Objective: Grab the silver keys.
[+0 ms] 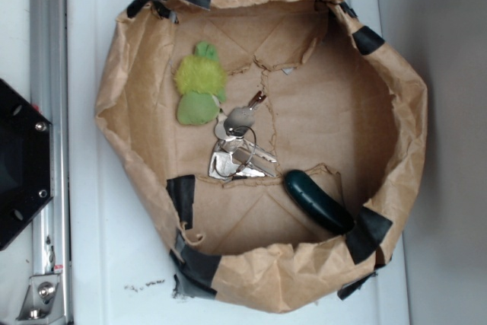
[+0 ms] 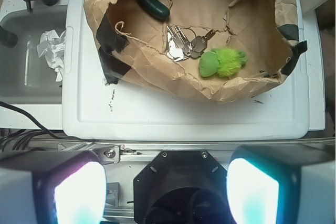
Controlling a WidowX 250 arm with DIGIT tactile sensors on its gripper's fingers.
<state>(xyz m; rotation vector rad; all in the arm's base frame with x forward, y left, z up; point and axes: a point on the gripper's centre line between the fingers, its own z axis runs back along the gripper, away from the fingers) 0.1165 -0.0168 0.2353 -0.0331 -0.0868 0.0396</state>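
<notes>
Overhead, the silver keys [image 1: 240, 151] lie on the floor of the brown paper basket [image 1: 133, 89], touching the fuzzy green toy [image 1: 200, 84] and near the dark green oblong object [image 1: 317, 201]. At the wrist, the pincer [image 2: 166, 188] stands apart, outside the basket, empty.

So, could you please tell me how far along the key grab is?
Nothing looks done yet. The silver keys lie untouched on the floor of the paper-lined bin, between the fuzzy green toy and the dark green object. The claw is open and well back from the bin. Approach, descent and grasp all remain.
</notes>
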